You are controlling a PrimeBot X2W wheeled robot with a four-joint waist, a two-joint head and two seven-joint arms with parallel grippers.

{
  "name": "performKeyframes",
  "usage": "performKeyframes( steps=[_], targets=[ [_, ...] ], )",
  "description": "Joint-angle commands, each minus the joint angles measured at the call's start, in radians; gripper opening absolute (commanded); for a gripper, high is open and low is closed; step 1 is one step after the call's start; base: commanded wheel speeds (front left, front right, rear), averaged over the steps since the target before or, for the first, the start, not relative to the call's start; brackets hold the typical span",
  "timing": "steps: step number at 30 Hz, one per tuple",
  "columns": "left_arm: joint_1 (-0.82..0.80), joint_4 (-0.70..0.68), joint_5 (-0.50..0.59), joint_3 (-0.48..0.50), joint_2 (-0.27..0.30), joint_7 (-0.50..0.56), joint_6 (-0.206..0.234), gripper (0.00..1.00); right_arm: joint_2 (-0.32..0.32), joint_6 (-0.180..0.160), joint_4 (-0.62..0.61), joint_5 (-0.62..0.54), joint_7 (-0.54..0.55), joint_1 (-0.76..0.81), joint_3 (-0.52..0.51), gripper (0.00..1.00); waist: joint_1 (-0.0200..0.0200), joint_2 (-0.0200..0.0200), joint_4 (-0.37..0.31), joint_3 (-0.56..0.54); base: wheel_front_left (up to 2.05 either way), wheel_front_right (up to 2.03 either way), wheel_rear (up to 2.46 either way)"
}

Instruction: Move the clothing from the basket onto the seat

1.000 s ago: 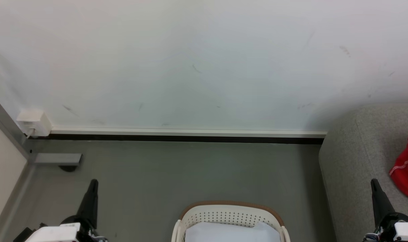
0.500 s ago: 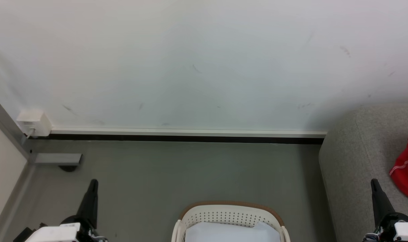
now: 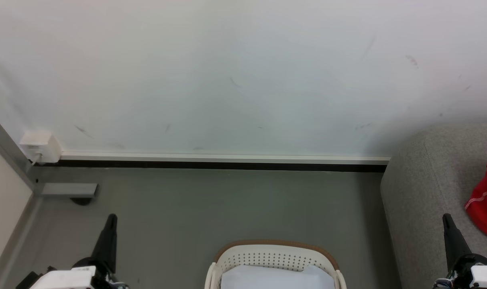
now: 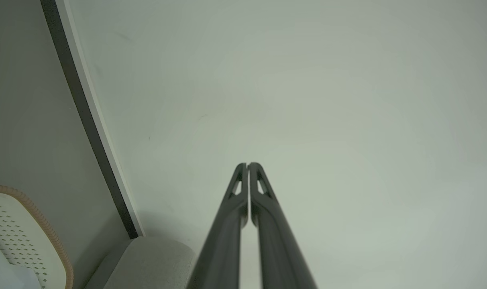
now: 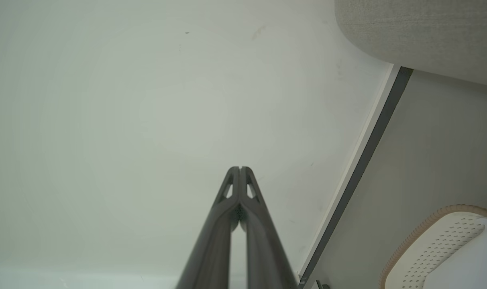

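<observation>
Clothing (image 3: 486, 196), red, lies on the seat (image 3: 420, 192), back from its rounded end. My left pincer (image 3: 111, 220) and right pincer (image 3: 447, 220) are pressed together, empty: between transfers, I judge. Basket (image 3: 275, 243) holds something pale, unidentified; next calls for looking in, spreading one pincer, reaching down.

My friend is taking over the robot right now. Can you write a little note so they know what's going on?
Left claw: shut, empty, left of the basket.
Right claw: shut, empty, by the seat.
Basket stands on the floor between them; something pale shows inside, the rest cut off.
Done: red clothing lies on the seat.
Left: look into the basket; whether more clothing remains cannot be told.
</observation>
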Motion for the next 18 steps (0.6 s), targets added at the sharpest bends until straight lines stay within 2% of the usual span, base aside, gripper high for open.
performKeyframes(
  steps=[1, 18],
  targets=[
    [-0.007, -0.003, -0.014, 0.002, 0.007, 0.004, -0.005, 0.0, 0.0, -0.002, -0.004, 0.002, 0.003, -0.012, -0.003, 0.0, 0.0, 0.0, 0.0, 0.0, 0.0, 0.0, 0.0],
    [-0.007, -0.003, -0.014, 0.002, 0.007, 0.004, -0.005, 0.0, 0.0, -0.002, -0.004, 0.002, 0.002, -0.012, -0.003, 0.0, 0.0, 0.0, 0.0, 0.0, 0.0, 0.0, 0.0]
  ],
)
